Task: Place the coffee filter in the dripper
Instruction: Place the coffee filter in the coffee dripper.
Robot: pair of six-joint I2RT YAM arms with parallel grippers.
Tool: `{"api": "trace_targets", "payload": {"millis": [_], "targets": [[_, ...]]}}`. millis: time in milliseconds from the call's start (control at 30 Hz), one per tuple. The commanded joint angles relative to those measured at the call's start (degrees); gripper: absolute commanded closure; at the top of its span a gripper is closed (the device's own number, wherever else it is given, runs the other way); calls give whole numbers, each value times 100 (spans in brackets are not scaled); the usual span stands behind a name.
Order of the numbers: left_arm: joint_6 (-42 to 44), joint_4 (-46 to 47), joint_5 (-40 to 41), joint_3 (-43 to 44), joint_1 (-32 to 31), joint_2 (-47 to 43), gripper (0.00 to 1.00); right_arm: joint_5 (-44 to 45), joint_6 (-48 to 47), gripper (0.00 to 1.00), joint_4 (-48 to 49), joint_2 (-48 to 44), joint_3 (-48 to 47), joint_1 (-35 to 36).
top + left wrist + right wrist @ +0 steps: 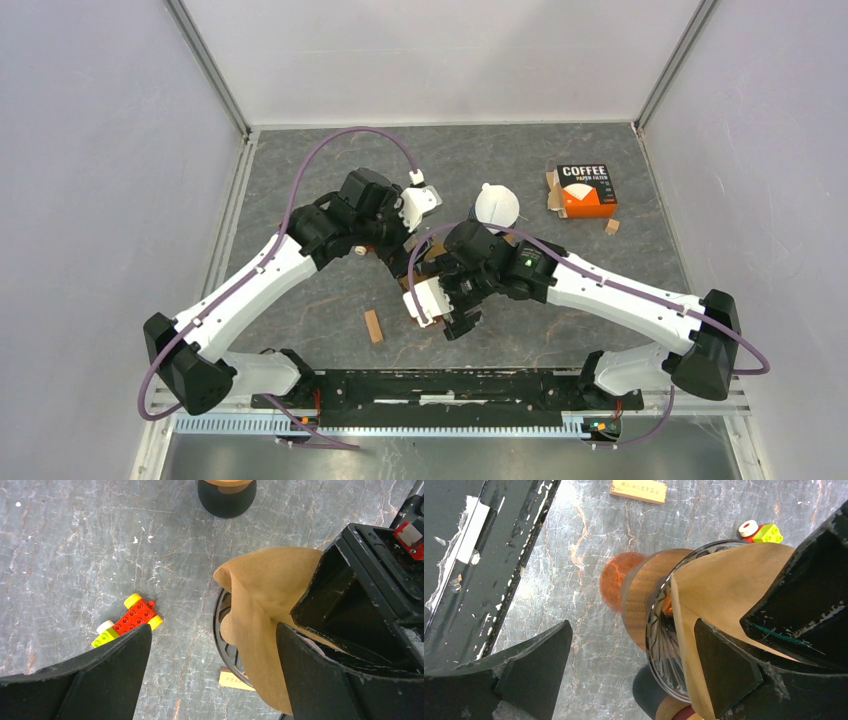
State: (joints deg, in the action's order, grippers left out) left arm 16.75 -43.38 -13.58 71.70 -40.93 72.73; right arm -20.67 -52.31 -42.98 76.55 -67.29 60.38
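Observation:
The brown paper coffee filter (260, 605) (724, 580) sits crumpled in the mouth of the glass dripper (663, 645) (223, 647), which has a wooden collar (641, 592). The filter's top edge sticks out over the rim. Both grippers meet over it at the table's middle, hiding it in the top view. My left gripper (210, 672) (398, 240) is open, its right finger against the filter. My right gripper (629, 667) (455, 272) is open too, with one finger pressed into the paper beside the left gripper's finger.
A toy of red, yellow and green bricks (129, 621) (764, 531) lies close by. A black pot with a wooden top (226, 495) stands next to the dripper. Small wooden blocks (373, 325) (639, 490), a white cone (497, 205) and an orange coffee filter box (585, 190) lie around.

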Motion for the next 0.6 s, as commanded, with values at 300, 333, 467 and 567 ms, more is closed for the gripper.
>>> {"api": "trace_targets", "payload": {"millis": [300, 333, 467, 567], "targets": [[326, -239, 411, 547, -12, -421, 0, 146, 55, 2, -50, -182, -745, -26], [344, -250, 453, 544, -12, -437, 0, 158, 47, 2, -59, -206, -743, -31], [407, -275, 614, 439, -10, -506, 0, 232, -40, 2, -176, -290, -679, -52], [441, -286, 688, 346, -14, -573, 0, 227, -102, 1, -286, -371, -557, -79]]}}
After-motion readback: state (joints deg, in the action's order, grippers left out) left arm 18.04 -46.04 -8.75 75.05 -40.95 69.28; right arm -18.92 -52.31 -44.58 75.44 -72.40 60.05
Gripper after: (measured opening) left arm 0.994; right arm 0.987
